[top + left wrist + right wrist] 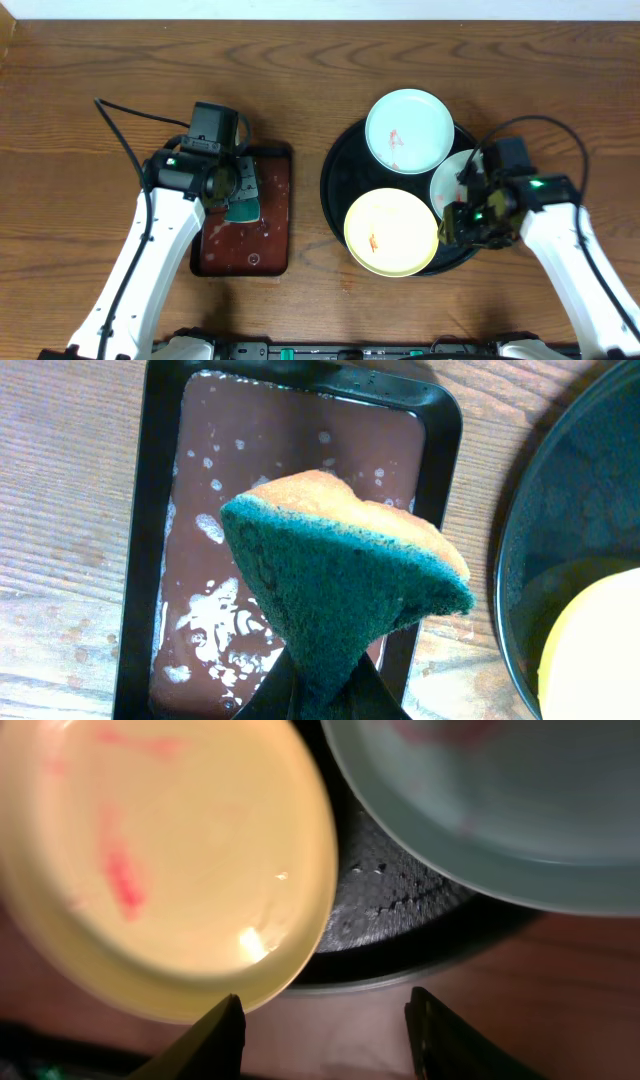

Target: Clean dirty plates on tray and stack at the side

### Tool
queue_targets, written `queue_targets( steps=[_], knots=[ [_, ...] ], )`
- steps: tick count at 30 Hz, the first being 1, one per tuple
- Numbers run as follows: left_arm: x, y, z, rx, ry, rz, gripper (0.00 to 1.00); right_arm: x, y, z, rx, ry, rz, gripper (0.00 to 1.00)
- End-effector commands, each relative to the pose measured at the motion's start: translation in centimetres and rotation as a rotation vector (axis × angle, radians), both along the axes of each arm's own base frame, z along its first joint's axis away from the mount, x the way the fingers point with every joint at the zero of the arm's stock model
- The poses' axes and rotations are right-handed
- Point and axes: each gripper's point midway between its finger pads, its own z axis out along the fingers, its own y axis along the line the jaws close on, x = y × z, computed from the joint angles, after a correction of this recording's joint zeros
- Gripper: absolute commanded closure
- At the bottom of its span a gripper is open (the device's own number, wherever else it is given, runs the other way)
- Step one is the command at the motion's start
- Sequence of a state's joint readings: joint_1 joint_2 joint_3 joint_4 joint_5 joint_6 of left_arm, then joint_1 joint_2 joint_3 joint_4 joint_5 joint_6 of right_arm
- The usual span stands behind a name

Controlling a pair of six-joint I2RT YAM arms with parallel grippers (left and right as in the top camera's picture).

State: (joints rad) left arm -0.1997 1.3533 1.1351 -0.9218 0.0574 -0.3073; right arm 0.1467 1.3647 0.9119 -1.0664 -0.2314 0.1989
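Bench (80,60): brown wood grain, carrying both trays.
Left hand (232,182): clenched on a sponge, held over the small brown tray; seen from the left wrist, the fingers (375,695) pinched its lower end.
Sponge (340,580): green scouring face towards the wrist camera, yellow foam behind it; squeezed to a narrow point at the grip and fanning out above.
Small brown tray (270,240): rectangular with a dark rim, left of the black tray and apart from it; white suds (215,625) lay scattered over its wet floor.
Black tray (335,215): large, round, raised rim; all three plates lay on it.
Rear mint plate (410,130): at the far side of the tray, red smear near its centre.
Yellow plate (390,232): at the near side, small red smear; near edge lay over the tray's rim.
Right mint plate (452,178): at the tray's right side, partly hidden under the right arm.
Right hand (460,228): released, fingers apart, low at the tray's near-right rim just beside the yellow plate; from the right wrist, only tray rim and bench showed in the gap (325,1010).
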Motion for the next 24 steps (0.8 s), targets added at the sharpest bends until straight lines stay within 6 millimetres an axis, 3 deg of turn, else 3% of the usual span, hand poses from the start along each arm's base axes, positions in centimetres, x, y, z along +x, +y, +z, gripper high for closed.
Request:
queue_targets(
  steps=[1, 5, 9, 13, 20, 24],
  knots=[
    [0.3, 0.0, 0.8, -0.005, -0.014, 0.003, 0.92, -0.7, 0.8, -3.1, 0.03, 0.066, -0.001, 0.51],
    [0.2, 0.0, 0.8, -0.004, -0.01, 0.003, 0.92, -0.5, 1.2, -6.0, 0.039, 0.091, -0.022, 0.62],
    [0.2, 0.0, 0.8, -0.004, -0.01, 0.003, 0.92, 1.1, 1.7, -7.6, 0.06, 0.043, -0.047, 0.71],
    [0.2, 0.0, 0.8, -0.004, -0.007, 0.003, 0.93, 2.8, 2.0, -7.8, 0.078, -0.016, -0.095, 0.99],
    [0.2, 0.0, 0.8, -0.004, -0.007, 0.003, 0.92, 6.0, 2.4, -6.8, 0.105, -0.157, -0.104, 0.99],
    [0.2, 0.0, 0.8, -0.005, -0.008, 0.003, 0.93, 7.1, 0.4, -7.1, -0.007, -0.195, -0.201, 0.99]
  ],
)
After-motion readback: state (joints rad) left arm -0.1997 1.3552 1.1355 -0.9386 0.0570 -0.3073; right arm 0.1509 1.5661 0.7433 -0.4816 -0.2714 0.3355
